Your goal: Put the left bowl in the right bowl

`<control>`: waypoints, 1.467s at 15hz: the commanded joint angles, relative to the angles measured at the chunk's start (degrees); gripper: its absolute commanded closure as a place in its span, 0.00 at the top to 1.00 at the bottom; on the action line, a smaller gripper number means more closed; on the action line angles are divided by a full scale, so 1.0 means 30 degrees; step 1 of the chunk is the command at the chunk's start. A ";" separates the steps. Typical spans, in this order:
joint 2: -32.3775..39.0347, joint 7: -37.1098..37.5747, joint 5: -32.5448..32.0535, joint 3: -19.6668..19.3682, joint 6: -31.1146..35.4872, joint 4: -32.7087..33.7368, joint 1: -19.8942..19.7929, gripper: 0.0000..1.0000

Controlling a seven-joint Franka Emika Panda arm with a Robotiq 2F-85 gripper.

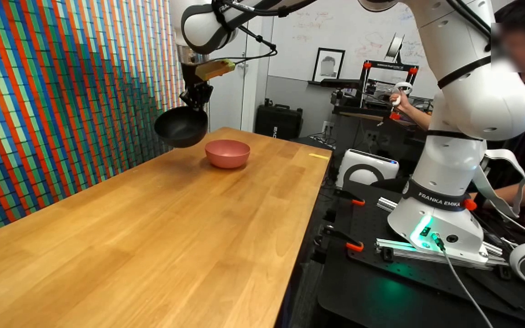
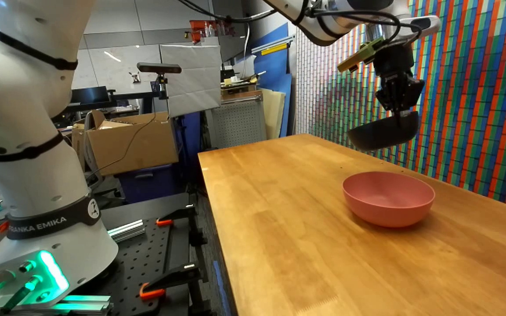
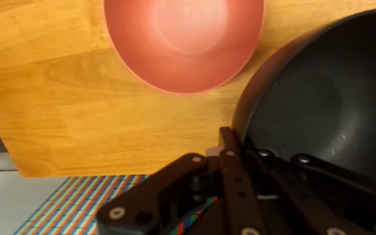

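Note:
My gripper [image 1: 195,102] is shut on the rim of the left bowl, the matt black bowl [image 1: 180,127], and holds it tilted in the air above the table. The black bowl also shows in an exterior view [image 2: 380,135] and at the right of the wrist view [image 3: 315,107]. There the fingers [image 3: 240,138] pinch its near left edge, one finger on each side of the wall. The right bowl, reddish-brown [image 2: 387,204], stands upright on the table, lower than the black bowl and apart from it. Its inside is empty in the wrist view [image 3: 188,62].
The wooden table [image 1: 176,237] carries the reddish-brown bowl near one end. A wall of coloured strips [image 2: 468,87] runs along the table's long edge, close behind the gripper. A piece of yellow tape [image 1: 318,156] lies at the table's edge.

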 commanded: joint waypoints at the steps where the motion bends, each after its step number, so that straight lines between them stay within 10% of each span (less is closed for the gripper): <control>1: -0.1106 -0.0380 0.0416 -0.0405 -0.1235 -0.0786 -0.0939 0.01; 14: -0.1553 -0.1778 0.3870 -0.0341 -0.0179 -0.4742 -0.3730 0.01; 16: -0.1526 -0.1864 0.4126 -0.0400 -0.0019 -0.5160 -0.3806 0.32; 22: -0.1783 -0.1695 0.3593 -0.0646 0.0317 -0.4947 -0.3605 0.65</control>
